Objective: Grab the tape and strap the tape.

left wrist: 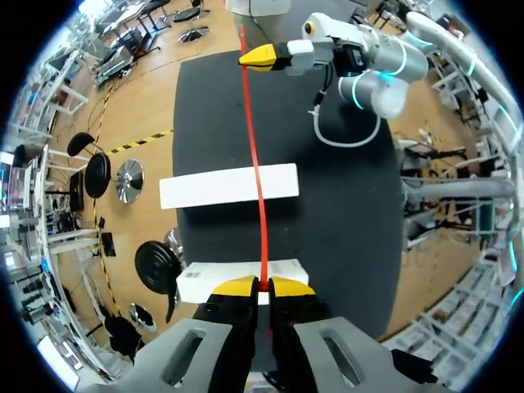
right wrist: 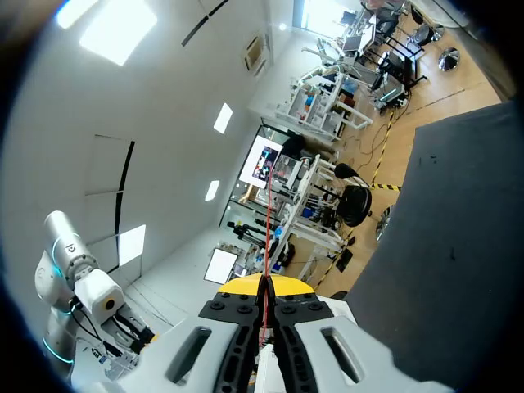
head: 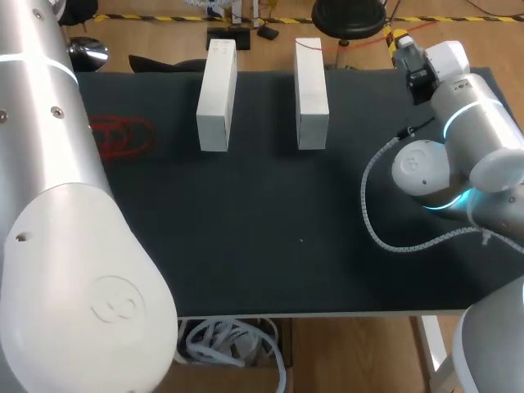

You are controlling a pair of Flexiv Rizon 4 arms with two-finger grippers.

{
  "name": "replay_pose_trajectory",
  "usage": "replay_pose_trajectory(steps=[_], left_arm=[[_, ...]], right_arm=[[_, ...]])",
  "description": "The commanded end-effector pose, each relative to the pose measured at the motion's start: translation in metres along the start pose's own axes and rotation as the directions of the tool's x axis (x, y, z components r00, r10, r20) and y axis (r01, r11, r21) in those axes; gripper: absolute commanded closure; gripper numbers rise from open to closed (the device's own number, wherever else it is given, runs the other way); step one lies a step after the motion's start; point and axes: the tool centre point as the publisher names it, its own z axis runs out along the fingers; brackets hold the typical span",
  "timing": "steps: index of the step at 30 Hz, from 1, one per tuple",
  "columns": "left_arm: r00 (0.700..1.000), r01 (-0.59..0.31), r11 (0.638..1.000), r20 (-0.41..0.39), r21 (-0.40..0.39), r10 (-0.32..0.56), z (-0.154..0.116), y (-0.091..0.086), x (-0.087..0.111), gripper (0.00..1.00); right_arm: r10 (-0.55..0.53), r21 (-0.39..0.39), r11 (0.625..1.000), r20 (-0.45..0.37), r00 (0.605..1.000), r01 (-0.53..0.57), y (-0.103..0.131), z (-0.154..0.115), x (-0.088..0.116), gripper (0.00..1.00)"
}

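Black cloth covers the tabletop point(head: 270, 237), and across it runs a thin red strip of tape point(left wrist: 255, 188), stretched straight from one hand to the other. The left hand point(left wrist: 264, 285) has its yellow tips pinched together on one end of the strip, toward the tabletop's left edge. The right hand point(left wrist: 262, 56) is closed on the other end, toward the far right corner, and its own wrist view shows the red strip leaving from between its closed tips.

Under the strip stand two white rectangular blocks, both near the far edge and apart from each other. The left block point(left wrist: 205, 281) is just ahead of the left hand, and the right block point(left wrist: 217, 187) is about midway along the strip. The strip crosses over the top of each block, but I cannot tell whether it touches them. Some red loops point(head: 123, 135) show on the cloth near the left edge, and I cannot tell what they are.

By my judgement the grabbing is done, with both ends held and the strip taut. What is left is bringing it down onto the blocks and fixing it there.
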Motion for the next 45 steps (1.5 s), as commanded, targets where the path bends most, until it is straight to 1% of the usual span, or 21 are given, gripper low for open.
replay_pose_trajectory(steps=[1,4,9,11,16,18,32,33,34,35,36,37,38,39,40,42,43,44,45], left_arm=[[0.999,0.02,1.0,-0.032,-0.011,-0.02,0.004,-0.002,-0.004,1.0],[0.997,0.046,0.999,-0.057,-0.017,-0.047,0.007,-0.001,-0.002,1.0],[0.996,0.057,0.998,-0.062,-0.023,-0.058,0.01,-0.002,-0.001,1.0],[0.996,0.067,0.998,-0.062,-0.01,-0.067,0.011,-0.003,0.0,1.0],[0.996,0.065,0.998,-0.062,-0.008,-0.065,0.012,-0.006,0.002,1.0],[0.998,0.037,0.999,-0.048,-0.01,-0.038,0.011,-0.009,0.0,1.0],[0.998,0.037,0.999,-0.048,-0.01,-0.038,0.011,-0.009,0.0,1.0],[0.998,0.037,0.999,-0.048,-0.01,-0.038,0.011,-0.009,0.0,1.0],[0.998,0.037,0.999,-0.048,-0.01,-0.038,0.011,-0.009,0.0,1.0],[0.998,0.037,0.999,-0.048,-0.01,-0.038,0.011,-0.009,0.0,1.0],[0.998,0.037,0.999,-0.048,-0.01,-0.038,0.011,-0.009,0.0,1.0],[0.998,0.037,0.999,-0.048,-0.01,-0.038,0.011,-0.009,0.0,1.0],[0.998,0.037,0.999,-0.048,-0.01,-0.038,0.011,-0.009,0.0,1.0],[0.998,0.037,0.999,-0.048,-0.01,-0.038,0.011,-0.009,0.0,1.0],[0.998,0.037,0.999,-0.048,-0.01,-0.038,0.011,-0.009,0.0,1.0],[0.998,0.037,0.999,-0.048,-0.01,-0.038,0.011,-0.009,0.0,1.0],[0.998,0.037,0.999,-0.048,-0.01,-0.038,0.011,-0.009,0.0,1.0],[0.998,0.037,0.999,-0.048,-0.01,-0.038,0.011,-0.009,0.0,1.0],[0.998,0.037,0.999,-0.048,-0.01,-0.038,0.011,-0.009,0.0,1.0]], right_arm=[[-0.001,0.003,1.0,0.003,1.0,0.001,0.001,0.001,0.001,1.0],[-0.001,0.003,1.0,0.003,1.0,0.001,0.001,0.001,0.001,1.0],[-0.001,0.003,1.0,0.003,1.0,0.001,0.001,0.001,0.001,1.0],[-0.001,0.003,1.0,0.003,1.0,0.001,0.001,0.001,0.001,1.0],[-0.001,0.003,1.0,0.003,1.0,0.001,0.001,0.001,0.001,1.0],[-0.001,0.003,1.0,0.003,1.0,0.001,0.001,0.001,0.001,1.0],[-0.001,0.003,1.0,0.003,1.0,0.001,0.001,0.001,0.001,1.0],[-0.018,0.007,1.0,0.016,1.0,0.018,0.002,0.001,0.0,1.0],[-0.008,0.008,1.0,0.024,1.0,0.008,0.003,0.002,0.0,1.0],[-0.046,0.024,0.999,0.058,0.997,0.044,0.005,0.002,0.001,1.0],[-0.075,0.039,0.997,0.066,0.995,0.072,0.007,0.003,0.001,1.0],[-0.136,0.077,0.988,0.074,0.988,0.13,0.009,0.003,0.004,1.0],[-0.188,0.098,0.979,0.064,0.98,0.181,0.011,0.005,0.006,1.0],[-0.221,0.097,0.972,0.057,0.974,0.215,0.014,0.007,0.01,1.0],[-0.271,0.117,0.958,0.058,0.961,0.263,0.016,0.008,0.012,1.0],[-0.358,0.143,0.927,0.049,0.932,0.348,0.02,0.011,0.018,1.0],[-0.405,0.168,0.904,0.04,0.913,0.393,0.022,0.012,0.021,1.0],[-0.465,0.198,0.871,0.03,0.885,0.45,0.022,0.014,0.023,1.0],[-0.509,0.21,0.844,0.026,0.861,0.493,0.023,0.014,0.025,1.0]])
